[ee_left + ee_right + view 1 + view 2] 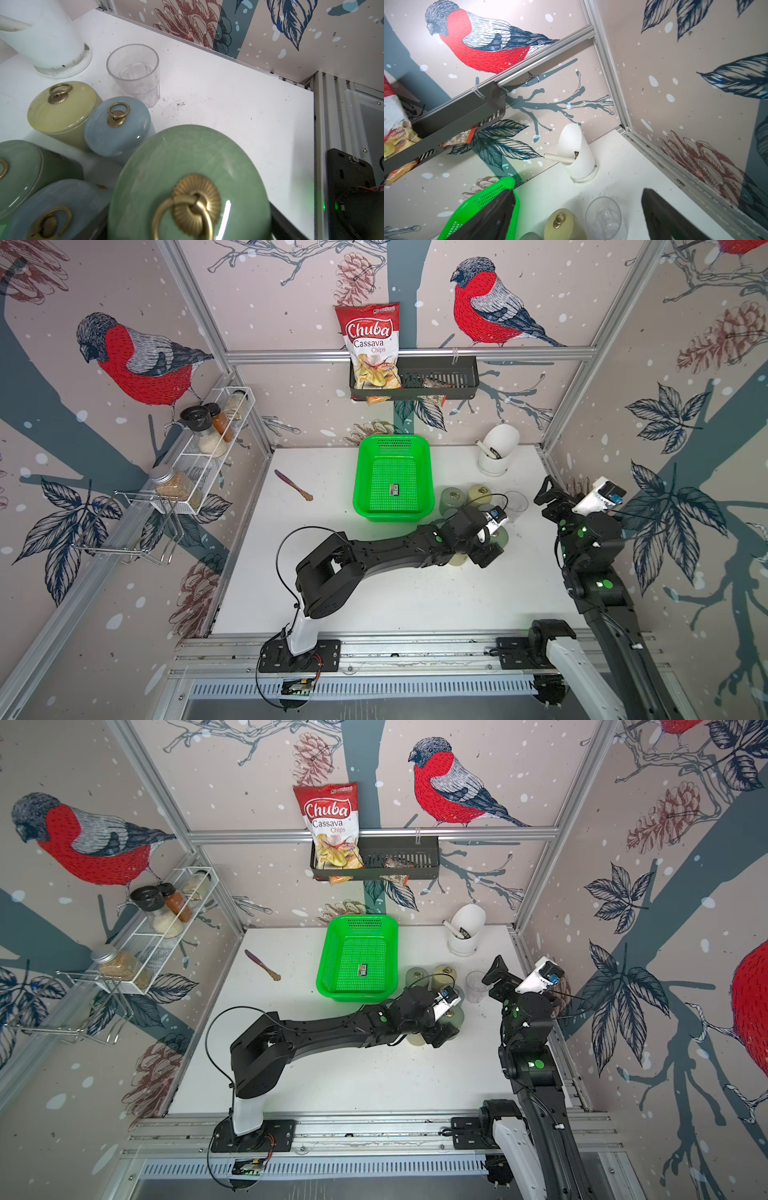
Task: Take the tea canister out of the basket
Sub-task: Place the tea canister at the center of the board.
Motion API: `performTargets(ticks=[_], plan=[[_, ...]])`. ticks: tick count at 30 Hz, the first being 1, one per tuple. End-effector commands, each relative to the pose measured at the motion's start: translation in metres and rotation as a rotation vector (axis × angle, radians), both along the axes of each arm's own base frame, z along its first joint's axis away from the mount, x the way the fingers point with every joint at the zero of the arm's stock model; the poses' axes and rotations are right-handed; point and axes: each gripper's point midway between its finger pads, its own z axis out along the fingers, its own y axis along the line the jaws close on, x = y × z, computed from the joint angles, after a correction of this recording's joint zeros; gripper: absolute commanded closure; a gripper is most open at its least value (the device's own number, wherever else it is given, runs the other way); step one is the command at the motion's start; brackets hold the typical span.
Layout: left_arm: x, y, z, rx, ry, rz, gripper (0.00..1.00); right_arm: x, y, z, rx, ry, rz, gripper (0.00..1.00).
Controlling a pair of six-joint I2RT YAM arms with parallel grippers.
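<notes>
Upright green tea canister (187, 153), ring lid (239, 166) up, clasped by left end effector (189, 225), right end effector (578, 192) wide

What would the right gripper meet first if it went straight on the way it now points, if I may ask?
Likely the white holder at the back: it sits straight ahead of the open right gripper, though depth is unclear.

Red chips bag (371, 346) stands at the left end of a black rack (457, 377) on the far wall. White wire shelf (199, 472) on the left wall holds spice jars (208, 427). On the table (395, 597): purple-handled spreader (293, 485) at left; white holder (496, 450) far right, clear glass (515, 506) nearer.
</notes>
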Motion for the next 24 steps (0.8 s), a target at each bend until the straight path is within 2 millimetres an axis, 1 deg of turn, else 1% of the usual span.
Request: performTargets(ticks=[1, 10, 18, 24], plan=[[0.010, -0.017, 0.026, -0.128, -0.056, 0.022, 1.00, 0.003, 0.001, 0.001, 0.058, -0.024, 0.040, 0.00], [0.012, -0.032, -0.005, -0.113, -0.033, 0.013, 1.00, 0.005, -0.006, -0.013, 0.064, -0.013, 0.041, 0.00], [0.017, -0.036, -0.017, -0.094, -0.029, 0.030, 1.00, 0.009, -0.004, -0.023, 0.060, -0.002, 0.058, 0.00], [0.018, -0.039, -0.029, -0.077, -0.019, 0.036, 1.00, 0.012, -0.003, -0.027, 0.060, 0.004, 0.069, 0.00]])
